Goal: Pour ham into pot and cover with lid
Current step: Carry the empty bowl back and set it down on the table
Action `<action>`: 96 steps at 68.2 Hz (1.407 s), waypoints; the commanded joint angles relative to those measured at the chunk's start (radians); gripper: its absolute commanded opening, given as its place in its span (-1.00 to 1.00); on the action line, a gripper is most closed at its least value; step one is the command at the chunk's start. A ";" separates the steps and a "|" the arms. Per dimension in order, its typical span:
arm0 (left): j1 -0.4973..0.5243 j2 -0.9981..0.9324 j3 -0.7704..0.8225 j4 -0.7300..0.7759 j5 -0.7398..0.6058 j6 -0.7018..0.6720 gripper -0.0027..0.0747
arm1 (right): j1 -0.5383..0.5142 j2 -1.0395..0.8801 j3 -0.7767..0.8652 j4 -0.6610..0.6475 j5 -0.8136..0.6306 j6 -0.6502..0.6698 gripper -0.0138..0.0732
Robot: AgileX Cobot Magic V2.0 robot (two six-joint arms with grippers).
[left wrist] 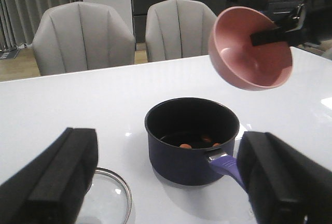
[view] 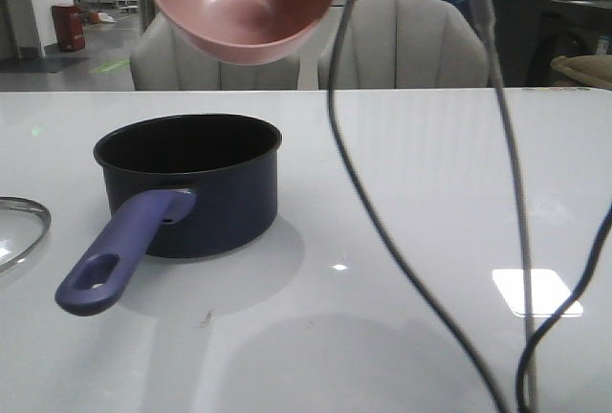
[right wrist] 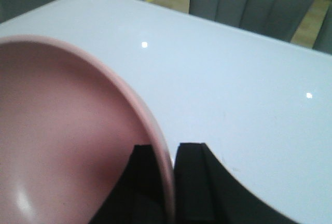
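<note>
The right gripper (right wrist: 165,182) is clamped on the rim of the pink bowl (view: 239,7), one finger inside the wall and one outside, as is shown in the right wrist view. The bowl is held tipped on its side, high above the table (view: 430,193) and over the far side of the pot (view: 191,184). No ham is seen in the bowl; its inside appears bare in all three views.

The left gripper (left wrist: 166,182) is held wide apart with nothing between its fingers, low over the table on the near side of the pot.

In the left wrist view a few orange-pink bits of ham (left wrist: 199,142) are seen lying on the black bottom of the pot. The pour is therefore judged to be done, or very nearly so.

The lid (view: 19,231) is lying flat on the table to the left of the pot, apart from it; only part of it is in view, and its knob is not shown. The pot is uncovered. What is judged to remain is setting the bowl aside, lifting the lid and placing it on the pot.
</note>
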 commanded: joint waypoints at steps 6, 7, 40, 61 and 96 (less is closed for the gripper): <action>-0.009 0.010 -0.027 -0.012 -0.076 -0.001 0.58 | -0.140 -0.085 -0.030 0.033 0.230 0.016 -0.37; -0.009 0.010 -0.027 -0.012 -0.076 -0.001 0.58 | -0.159 -0.085 -0.030 0.037 0.258 0.016 -0.37; -0.009 0.010 -0.027 -0.012 -0.076 -0.001 0.57 | -0.424 0.035 -0.027 0.057 0.569 0.031 -0.37; -0.009 0.010 -0.027 -0.012 -0.076 -0.001 0.58 | -0.428 0.187 -0.027 0.087 0.569 0.031 -0.36; -0.009 0.010 -0.027 -0.012 -0.076 -0.001 0.58 | -0.434 0.068 -0.042 0.015 0.566 -0.007 0.37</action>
